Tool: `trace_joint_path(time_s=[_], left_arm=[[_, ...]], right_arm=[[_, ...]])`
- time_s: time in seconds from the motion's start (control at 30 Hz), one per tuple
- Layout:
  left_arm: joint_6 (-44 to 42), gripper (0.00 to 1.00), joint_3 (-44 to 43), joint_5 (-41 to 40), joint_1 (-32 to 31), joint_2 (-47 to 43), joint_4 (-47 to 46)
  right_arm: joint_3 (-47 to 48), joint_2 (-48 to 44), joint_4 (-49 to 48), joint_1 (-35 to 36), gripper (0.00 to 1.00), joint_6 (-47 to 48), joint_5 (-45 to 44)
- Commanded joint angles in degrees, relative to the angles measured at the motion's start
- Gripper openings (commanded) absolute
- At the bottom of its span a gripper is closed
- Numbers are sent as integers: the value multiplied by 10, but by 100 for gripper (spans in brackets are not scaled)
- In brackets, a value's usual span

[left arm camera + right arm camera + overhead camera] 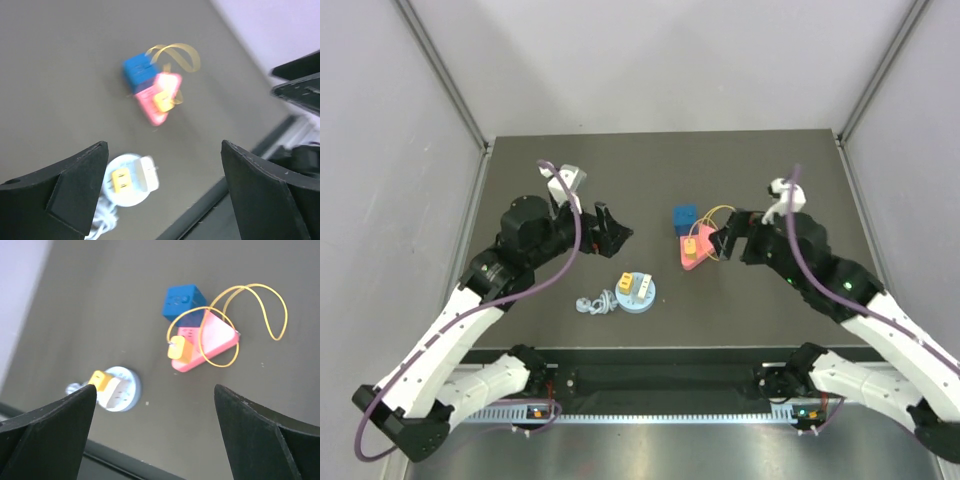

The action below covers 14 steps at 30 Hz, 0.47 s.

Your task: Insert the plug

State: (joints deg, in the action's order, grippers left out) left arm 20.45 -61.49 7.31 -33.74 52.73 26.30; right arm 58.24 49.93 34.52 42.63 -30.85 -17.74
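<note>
The left gripper [612,232] and the right gripper [724,243] both have their fingers spread wide and hold nothing. The yellow plug [691,245] sits on the pink block [686,258], which touches the blue cube [685,217], just beside the right gripper.

Mostly plastic sitting on a matt dark table [800,300]

We saw the pink socket block [216,337] and blue cube [184,302] as smooth plastic with a slight sheen. It was the same for the yellow plug [179,349] and the pale blue round base [129,382]. The yellow cord [274,315] looked like smooth, rubbery plastic to us. The left gripper [617,232] was matt black plastic, faintly grainy, and the white arm shells [430,350] were glossy.
</note>
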Motion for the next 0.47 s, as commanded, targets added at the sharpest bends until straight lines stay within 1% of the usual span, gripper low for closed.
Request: trace_joint_path(time_s=[0.0,0.07,0.17,0.3,0.43], left_arm=[[45,98,-8,96,0,-32,-99],[58,98,-6,109,0,-39,-118],[46,98,-14,109,0,-44,-119],[18,98,-28,104,0,-46,-90],[2,98,-12,80,-1,-61,-90]], right_arm=[[-27,-90,-63,2,100,-21,41],[-24,-125,-67,2,100,-18,33],[-14,-143,-76,2,100,-4,32],[-1,-135,-82,2,100,9,27],[-7,-121,-93,2,100,4,32]])
